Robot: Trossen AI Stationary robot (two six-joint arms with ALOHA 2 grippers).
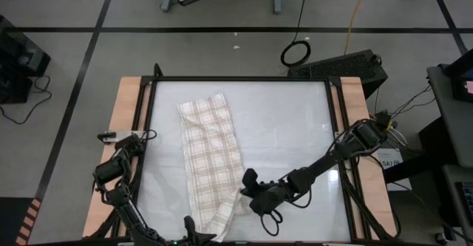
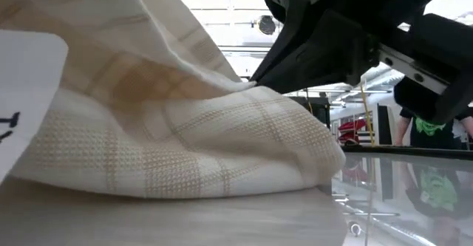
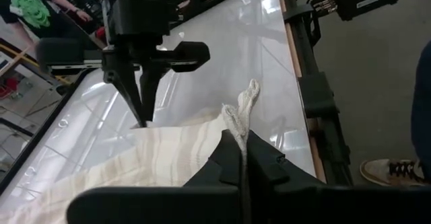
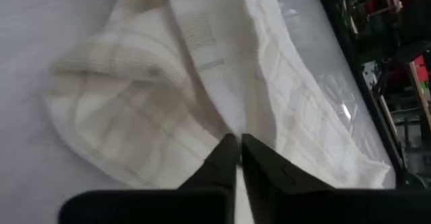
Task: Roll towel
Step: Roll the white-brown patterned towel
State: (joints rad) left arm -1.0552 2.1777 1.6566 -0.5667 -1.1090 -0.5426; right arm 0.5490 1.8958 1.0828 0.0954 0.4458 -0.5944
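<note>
The thin, limp towel (image 1: 213,157) is lying left of centre on the surface, its near edge being pinched in both closed jaws; corners are judged the best hold.

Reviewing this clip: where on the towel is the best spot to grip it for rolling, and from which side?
Probably the near end of the towel, where it is already bunched and lifted off the table. Come from the near edge, one tool at each corner. The right tool and left tool already pinch there; the far end lies flat, giving little to pinch.
</note>
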